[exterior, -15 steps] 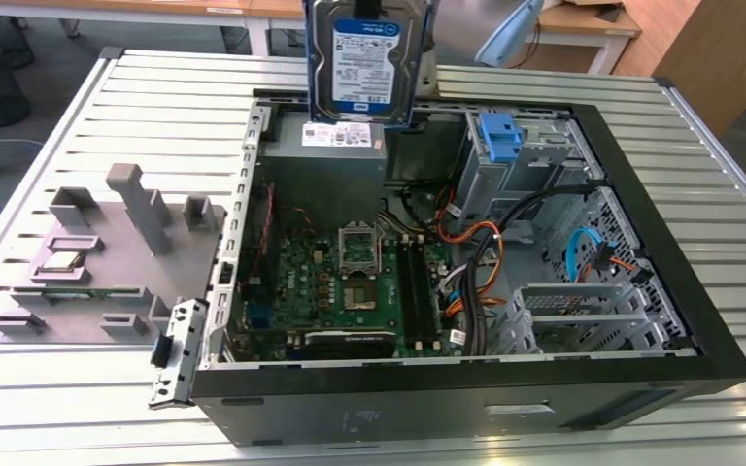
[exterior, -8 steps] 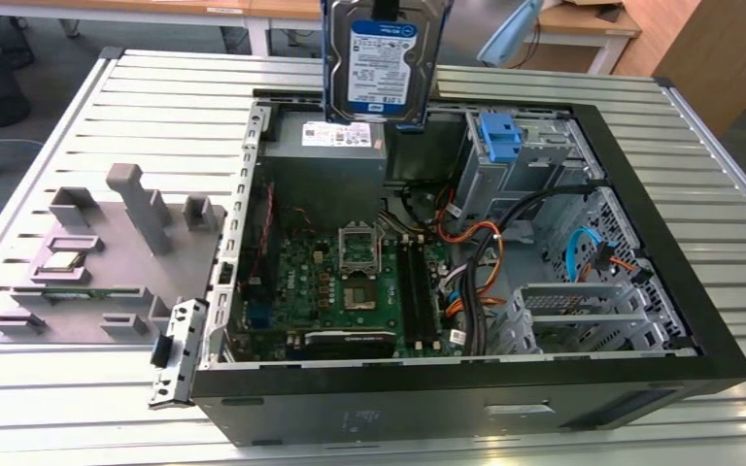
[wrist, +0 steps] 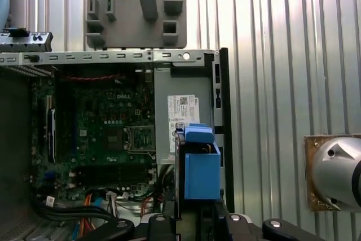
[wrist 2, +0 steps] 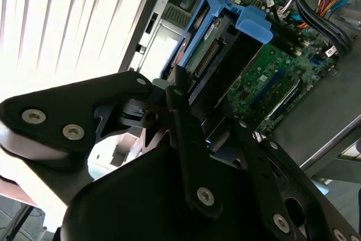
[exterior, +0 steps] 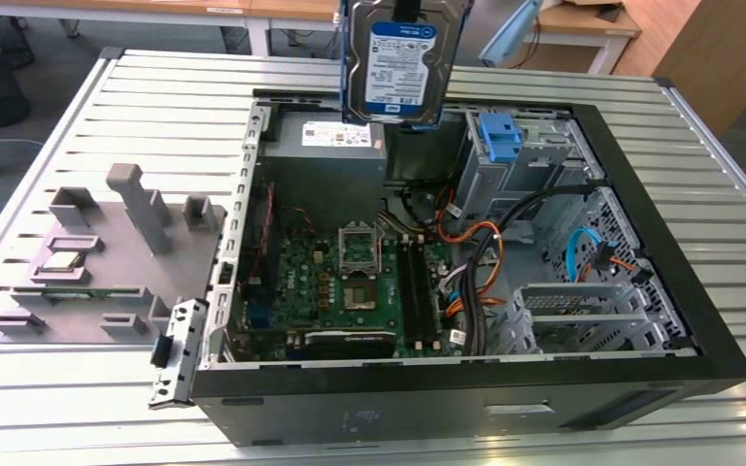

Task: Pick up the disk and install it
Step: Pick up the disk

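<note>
Ribbed metal tabletop [exterior: 152,97] carries an open computer case [exterior: 477,388] lying on its side, with a grey fixture plate [exterior: 114,243] just beside it on the exterior view's left. The disk [exterior: 403,63] hangs upright in the air, label towards the exterior camera. It is above the far end of the case, over the power-supply box [exterior: 327,146], and apart from everything below it. The gripper [wrist 2: 206,103] is closed on the disk. In the second wrist view its fingers [wrist 2: 179,91] appear to clamp the two flat faces at the upper end, leaving the blue rails [wrist 2: 248,26] free. Assessment of the load: a stiff metal body, probably heavy for its size, with smooth faces that could slip under a light grip. It is also likely sensitive to knocks. The plastic rails look flexible, and the connector edge and underside board look delicate, so the flat faces are judged the sound place to hold it. Clearances: open air surrounds the disk on all sides at its present height. Below, the motherboard [exterior: 347,282] lies exposed on the case floor. A metal drive cage with a lighter-blue bracket [exterior: 496,136] stands near, on the exterior view's right of the power-supply box. Bundled cables [exterior: 477,252] run just beside that cage. The cage's sheet-metal edges and the case rim are the hard limits, and room among the cables is judged tight.
</note>
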Controlling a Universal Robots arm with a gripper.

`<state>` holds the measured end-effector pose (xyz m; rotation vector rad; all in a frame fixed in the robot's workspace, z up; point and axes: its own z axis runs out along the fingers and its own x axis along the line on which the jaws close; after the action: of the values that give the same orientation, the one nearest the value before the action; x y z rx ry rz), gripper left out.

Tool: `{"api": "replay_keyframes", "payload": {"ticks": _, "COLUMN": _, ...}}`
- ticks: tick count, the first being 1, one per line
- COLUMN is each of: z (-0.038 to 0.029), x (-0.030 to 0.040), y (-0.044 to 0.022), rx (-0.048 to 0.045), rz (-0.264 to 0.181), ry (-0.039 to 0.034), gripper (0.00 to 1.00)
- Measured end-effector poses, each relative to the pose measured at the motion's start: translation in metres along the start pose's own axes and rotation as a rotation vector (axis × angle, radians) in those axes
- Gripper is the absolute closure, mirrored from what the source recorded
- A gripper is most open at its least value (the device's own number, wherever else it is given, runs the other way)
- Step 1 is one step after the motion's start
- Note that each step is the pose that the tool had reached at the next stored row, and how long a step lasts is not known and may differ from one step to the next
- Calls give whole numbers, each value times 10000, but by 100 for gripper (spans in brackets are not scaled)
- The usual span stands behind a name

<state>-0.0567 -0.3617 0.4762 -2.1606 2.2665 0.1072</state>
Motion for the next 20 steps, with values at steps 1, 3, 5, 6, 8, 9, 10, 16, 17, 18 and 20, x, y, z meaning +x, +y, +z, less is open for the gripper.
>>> {"api": "replay_keyframes", "payload": {"ticks": 1, "z": -1, "x": -1, "y": -23, "rx": 0, "rz": 1, "ry": 0, "gripper": 65}}
{"api": "replay_keyframes", "payload": {"ticks": 3, "z": -2, "x": -3, "y": -65, "rx": 0, "rz": 3, "ry": 0, "gripper": 65}}
{"api": "replay_keyframes", "payload": {"ticks": 5, "z": -3, "x": -5, "y": -109, "rx": 0, "rz": 7, "ry": 1, "gripper": 65}}
{"api": "replay_keyframes", "payload": {"ticks": 6, "z": -4, "x": -6, "y": -129, "rx": 1, "rz": 9, "ry": 0, "gripper": 65}}
{"api": "replay_keyframes", "payload": {"ticks": 8, "z": -4, "x": -7, "y": -152, "rx": 0, "rz": 8, "ry": 0, "gripper": 65}}
{"api": "replay_keyframes", "payload": {"ticks": 9, "z": -5, "x": -7, "y": -154, "rx": 0, "rz": 7, "ry": 0, "gripper": 65}}
{"api": "replay_keyframes", "payload": {"ticks": 10, "z": -4, "x": -7, "y": -154, "rx": 1, "rz": 8, "ry": -1, "gripper": 65}}
{"api": "replay_keyframes", "payload": {"ticks": 16, "z": -5, "x": -5, "y": -155, "rx": 1, "rz": 8, "ry": 0, "gripper": 65}}
{"api": "replay_keyframes", "payload": {"ticks": 17, "z": -5, "x": -1, "y": -156, "rx": 0, "rz": 8, "ry": 0, "gripper": 65}}
{"api": "replay_keyframes", "payload": {"ticks": 18, "z": -6, "x": 3, "y": -156, "rx": 0, "rz": 7, "ry": 0, "gripper": 65}}
{"api": "replay_keyframes", "payload": {"ticks": 20, "z": -6, "x": 13, "y": -156, "rx": 0, "rz": 8, "ry": 0, "gripper": 65}}
